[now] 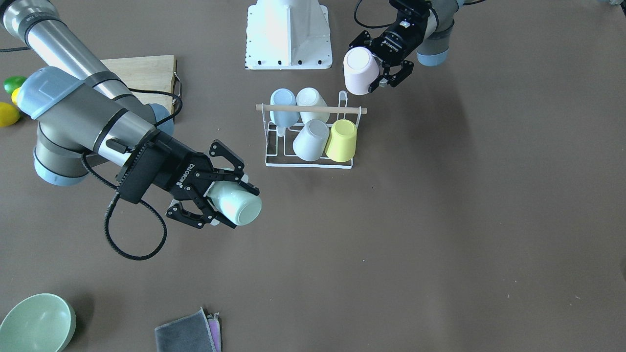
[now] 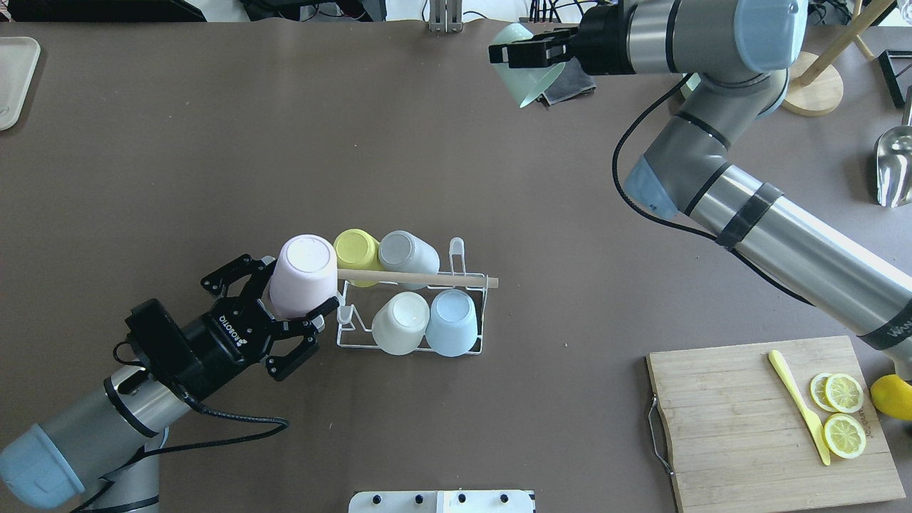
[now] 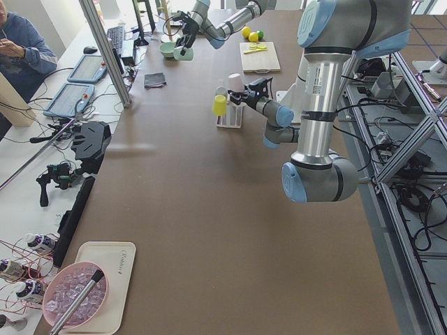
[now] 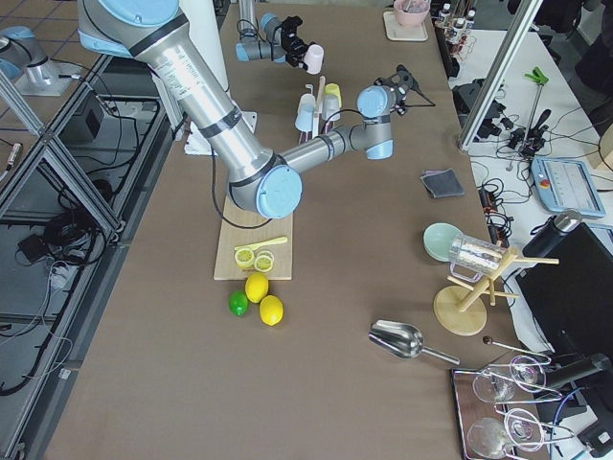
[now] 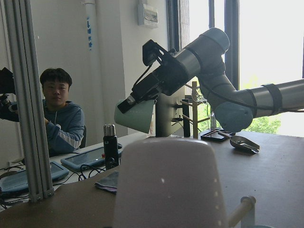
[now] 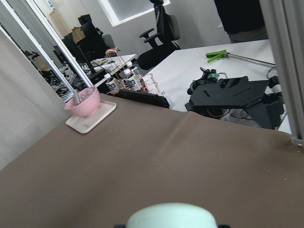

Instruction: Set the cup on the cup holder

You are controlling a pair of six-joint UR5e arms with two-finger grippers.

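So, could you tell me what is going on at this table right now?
Both arms are loading cups onto the cup holder, which already carries four upturned cups. The left gripper holds a pink cup upside down at the rack's end, by the wooden rod. The right gripper holds a mint cup, well away from the rack.

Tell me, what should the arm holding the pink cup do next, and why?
Probably ease the pink cup across and down onto the bare prong of the cup holder. The left gripper holds the cup upside down right next to that prong, above it. Four other cups already sit on the holder, so this spot looks closest and free.
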